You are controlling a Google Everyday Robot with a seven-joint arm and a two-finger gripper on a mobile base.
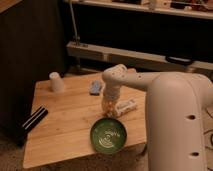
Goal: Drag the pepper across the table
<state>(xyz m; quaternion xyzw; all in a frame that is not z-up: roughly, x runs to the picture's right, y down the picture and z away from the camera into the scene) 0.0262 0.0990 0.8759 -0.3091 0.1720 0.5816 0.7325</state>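
Nearest the camera: the robot's broad white arm (175, 120) fills the right foreground and hides the counter's right edge and near right corner.

Near edge of the counter (55, 142), right of centre: green bowl (108, 135), upright, nothing visible in it.

Midway along the left side: a dark flat bar-like object (34, 119), lying at a slant along the left edge, overhanging slightly.

Just behind the bowl: the gripper (108, 107) is low over the counter surface, wrist pointing straight down from above. The fingers are together. Whether they pinch anything or merely press down cannot be told.

Pepper: no orange shape can be singled out. Judgement: it lies beneath or right at the fingertips, between the bowl and the white labelled bottle (125, 106), which lies on its side just right of the gripper. The pepper's long axis cannot be read.

Key relation for the coming move: if the pepper sits directly under the fingers, a drag needs downward contact kept while the arm sweeps sideways. The bowl blocks the near side and the bottle the right, so the open path runs left or toward the far edge.

Middle of the counter, beyond the gripper: a small blue-grey object (95, 88), lying flat.

Far left corner: an upturned white cup (56, 81), well apart from everything else.
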